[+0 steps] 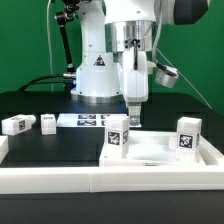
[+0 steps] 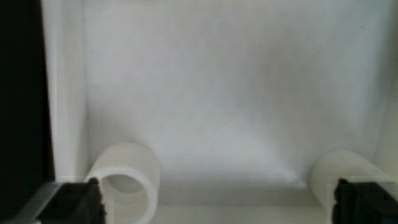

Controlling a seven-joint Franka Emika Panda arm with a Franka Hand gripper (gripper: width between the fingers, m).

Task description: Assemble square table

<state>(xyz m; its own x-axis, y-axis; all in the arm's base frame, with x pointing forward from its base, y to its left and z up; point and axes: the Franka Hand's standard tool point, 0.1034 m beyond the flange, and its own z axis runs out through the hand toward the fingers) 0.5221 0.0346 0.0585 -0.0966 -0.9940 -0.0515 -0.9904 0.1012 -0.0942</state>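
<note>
Presently we see our pincer [image 1: 133, 103] spread wide and empty over the large white plastic square slab [image 1: 150, 153], which lies by the black tabletop's [image 1: 60, 148] near edge.

The slab [image 1: 155, 150] is white, the legs [image 1: 188, 135] white with black-and-white tags, the table [image 1: 55, 148] black.

White arm [image 1: 108, 35], dark joint, pale gripper [image 1: 135, 118] (triangle sticker on base [image 1: 97, 80]).
</note>
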